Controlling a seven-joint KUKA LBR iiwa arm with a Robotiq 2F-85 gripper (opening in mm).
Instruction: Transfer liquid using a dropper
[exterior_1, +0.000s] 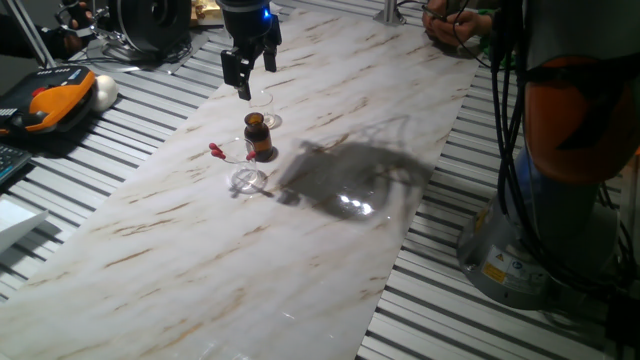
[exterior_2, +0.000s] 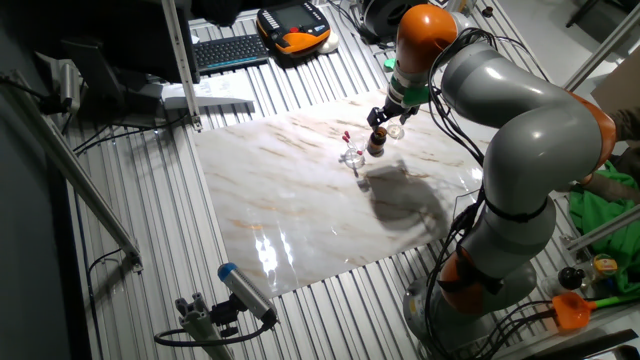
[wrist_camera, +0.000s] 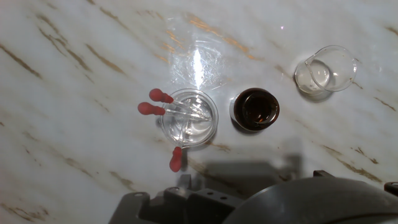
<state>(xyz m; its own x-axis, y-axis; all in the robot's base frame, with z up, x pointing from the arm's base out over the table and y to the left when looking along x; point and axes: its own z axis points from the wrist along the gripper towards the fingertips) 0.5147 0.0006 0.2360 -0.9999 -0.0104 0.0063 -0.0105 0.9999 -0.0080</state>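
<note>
The pincer (exterior_1: 250, 72) was seen hanging above the tabletop (exterior_1: 200, 250), its fingers parted and nothing held between them, over bare tabletop beside the amber bottle (exterior_1: 257, 135). The droppers lay well below it, not yet touched: in the hand view three red bulbs were counted around the rim of a small glass beaker (wrist_camera: 189, 116), their clear stems standing aslant in it. Which one was the dropper (wrist_camera: 163, 98) meant by the task could not be settled; the upper of the two left bulbs was taken as a likely candidate, its twin (wrist_camera: 152, 109) lying just beside it and a third (wrist_camera: 176, 158) at the near rim. The grasp was judged best made on a single stem or bulb neck, with the fingers aligned across the stem, since the two left bulbs lay close enough for both to be caught or nudged. A slow descent was thought prudent, the beaker being light and glass. The open mouth of the bottle and the count of bulbs were shown by the hand view and the fixed views alike; the height of the pincer and its parted fingers were shown only by the fixed views, the pincer itself being in sight only along the bottom edge of the hand view.
</note>
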